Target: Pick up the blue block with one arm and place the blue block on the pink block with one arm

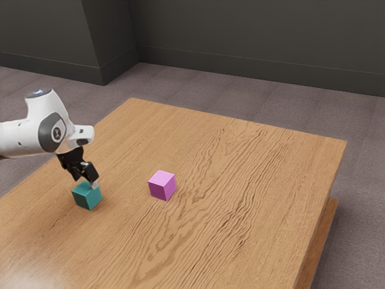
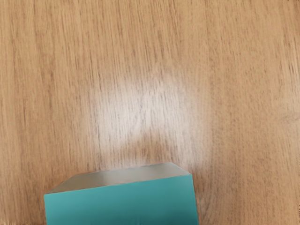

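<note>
The blue block (image 1: 87,197), teal in shade, rests on the wooden table (image 1: 240,180) near the exterior view's left. My gripper (image 1: 89,185) is down at its top, coming in from the upper left. In the wrist view the block (image 2: 121,199) looms large, just under my hand. The pink block (image 1: 162,185) stands apart on the table, a short way toward the exterior view's right of the blue block, with nothing on it.
The table's near left edge (image 1: 36,198) runs close behind my arm. Bare wood stretches from the pink block out to the table's right edge (image 1: 328,198). Grey floor and dark walls surround the table.
</note>
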{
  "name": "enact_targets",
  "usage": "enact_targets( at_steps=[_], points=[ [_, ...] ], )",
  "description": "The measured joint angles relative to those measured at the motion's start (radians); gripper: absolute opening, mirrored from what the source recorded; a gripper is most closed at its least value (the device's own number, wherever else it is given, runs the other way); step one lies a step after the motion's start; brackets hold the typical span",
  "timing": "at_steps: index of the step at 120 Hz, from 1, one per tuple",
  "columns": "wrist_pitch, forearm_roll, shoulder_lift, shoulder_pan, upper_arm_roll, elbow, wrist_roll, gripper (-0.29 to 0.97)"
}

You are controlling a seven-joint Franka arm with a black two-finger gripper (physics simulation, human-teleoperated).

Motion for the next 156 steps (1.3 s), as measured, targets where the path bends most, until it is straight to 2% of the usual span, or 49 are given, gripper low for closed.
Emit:
enact_targets(
  at_steps=[16,94,156],
  points=[
    [0.000,-0.003,0.012,0.000,0.001,0.001,-0.041,0.68],
    [-0.016,0.107,0.052,0.001,0.008,0.003,-0.141,0.68],
    [-0.007,0.123,0.099,0.001,0.008,0.026,-0.119,0.65]
  ],
)
